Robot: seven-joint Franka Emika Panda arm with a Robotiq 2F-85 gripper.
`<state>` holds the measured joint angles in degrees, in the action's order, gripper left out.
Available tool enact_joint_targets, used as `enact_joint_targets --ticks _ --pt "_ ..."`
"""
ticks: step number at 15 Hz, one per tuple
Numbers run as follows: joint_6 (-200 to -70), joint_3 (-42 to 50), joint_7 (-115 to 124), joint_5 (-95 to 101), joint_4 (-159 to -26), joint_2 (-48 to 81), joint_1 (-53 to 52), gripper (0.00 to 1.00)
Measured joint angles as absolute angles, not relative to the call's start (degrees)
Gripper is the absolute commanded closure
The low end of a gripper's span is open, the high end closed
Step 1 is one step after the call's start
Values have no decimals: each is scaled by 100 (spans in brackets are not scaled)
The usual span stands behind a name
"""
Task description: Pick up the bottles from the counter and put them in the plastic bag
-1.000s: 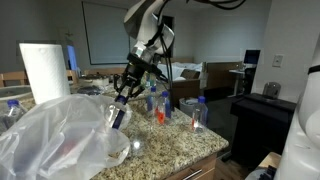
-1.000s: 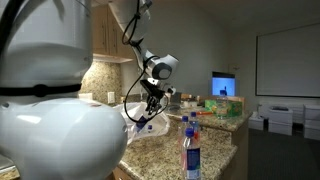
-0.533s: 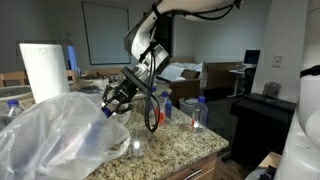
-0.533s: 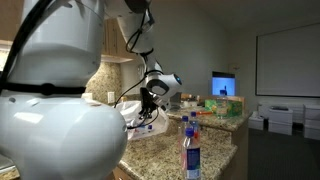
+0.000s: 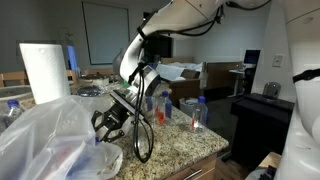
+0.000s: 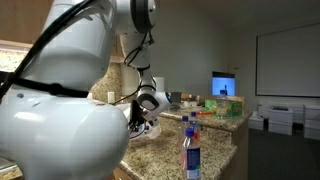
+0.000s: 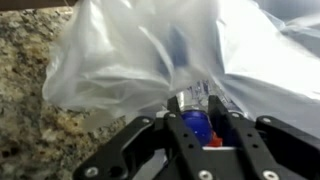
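Note:
My gripper [image 7: 197,126] is shut on a clear bottle [image 7: 196,97] with a blue cap, which lies lengthwise between the fingers. It hangs at the mouth of the crinkled translucent plastic bag [image 7: 140,50]. In both exterior views the gripper [image 5: 108,128] [image 6: 140,122] is low over the granite counter [image 5: 175,145], against the bag [image 5: 45,135]. More bottles [image 5: 196,113] with blue caps stand on the counter beside the arm. One with a dark blue label [image 6: 190,152] stands in the foreground.
A tall white paper towel roll [image 5: 45,70] stands behind the bag. Another blue-capped bottle [image 5: 12,108] shows at the far left behind the bag. A black cable loops under the wrist [image 5: 143,140]. The counter's rounded edge [image 5: 200,152] runs close by.
The gripper has moved down and across from above the bag to its mouth, carrying the bottle with it. The bottles on the counter have not moved.

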<state>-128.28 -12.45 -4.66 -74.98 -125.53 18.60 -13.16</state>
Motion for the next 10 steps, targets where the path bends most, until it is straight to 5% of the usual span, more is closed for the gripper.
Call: enact_joint_targets --ticks 1,3,10 --pt "-12828 -1258 -471 -7498 -12551 1940 -1346 45" --pt "-12833 -1258 -542 -7499 -12554 2072 -1378 49" --pt "-12947 -1166 -1021 -7508 -12568 2340 -1372 6"
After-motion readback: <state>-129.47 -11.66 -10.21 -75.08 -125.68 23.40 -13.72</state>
